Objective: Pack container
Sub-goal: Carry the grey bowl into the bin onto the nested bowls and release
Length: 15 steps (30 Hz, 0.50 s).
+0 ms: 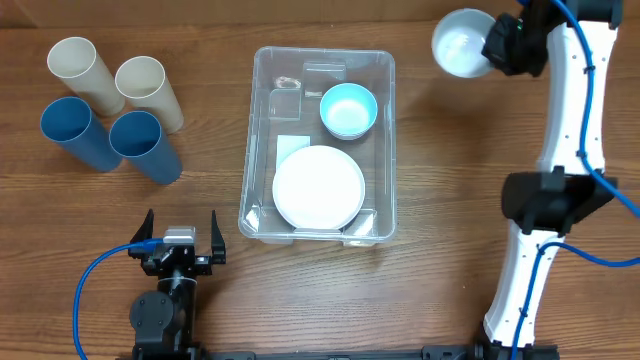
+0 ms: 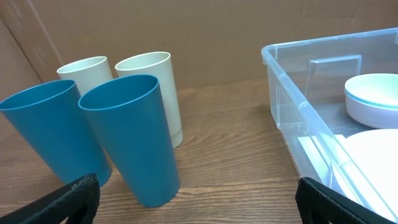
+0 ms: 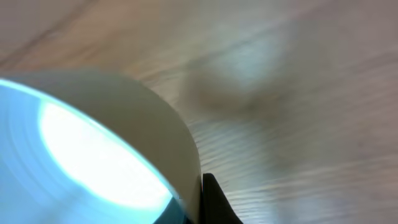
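Note:
The clear plastic container point(image 1: 385, 140) stands mid-table and holds a white plate point(image 1: 318, 186) and a light blue bowl point(image 1: 348, 109). It also shows at the right of the left wrist view point(image 2: 286, 93). My right gripper point(image 1: 492, 47) is at the far right, raised, shut on the rim of a white bowl point(image 1: 460, 42). In the right wrist view that bowl point(image 3: 93, 149) fills the left side, one finger against its wall. My left gripper point(image 1: 181, 232) is open and empty near the front edge, left of the container.
Two blue cups point(image 1: 145, 145) and two cream cups point(image 1: 145, 88) stand upright at the back left. In the left wrist view the blue cups point(image 2: 127, 137) are close ahead.

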Each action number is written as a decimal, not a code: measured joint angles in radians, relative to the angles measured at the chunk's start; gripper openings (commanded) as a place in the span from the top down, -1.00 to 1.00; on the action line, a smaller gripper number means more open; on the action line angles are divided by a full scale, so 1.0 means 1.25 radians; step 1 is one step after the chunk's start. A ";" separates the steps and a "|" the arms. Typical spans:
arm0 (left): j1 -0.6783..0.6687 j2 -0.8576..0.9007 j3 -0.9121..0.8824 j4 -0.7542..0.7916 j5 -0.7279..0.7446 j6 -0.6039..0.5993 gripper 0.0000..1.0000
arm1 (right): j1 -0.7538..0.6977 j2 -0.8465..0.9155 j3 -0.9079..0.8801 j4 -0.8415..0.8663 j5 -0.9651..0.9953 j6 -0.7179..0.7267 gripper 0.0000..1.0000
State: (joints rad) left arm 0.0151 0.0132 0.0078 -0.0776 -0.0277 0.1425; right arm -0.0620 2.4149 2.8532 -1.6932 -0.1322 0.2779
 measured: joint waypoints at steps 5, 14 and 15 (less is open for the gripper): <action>0.000 0.000 0.000 0.000 0.000 0.000 -1.00 | 0.211 -0.004 0.024 0.008 0.017 -0.043 0.92; 0.000 0.000 0.000 0.000 0.000 0.000 -1.00 | 0.378 -0.004 -0.226 0.162 0.148 -0.055 0.92; 0.000 0.000 0.000 0.000 0.000 0.000 -1.00 | 0.374 -0.004 -0.257 0.184 0.153 -0.056 0.92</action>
State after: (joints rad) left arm 0.0151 0.0132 0.0078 -0.0772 -0.0273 0.1425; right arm 0.4053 2.4100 2.5320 -1.4628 0.0589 0.2085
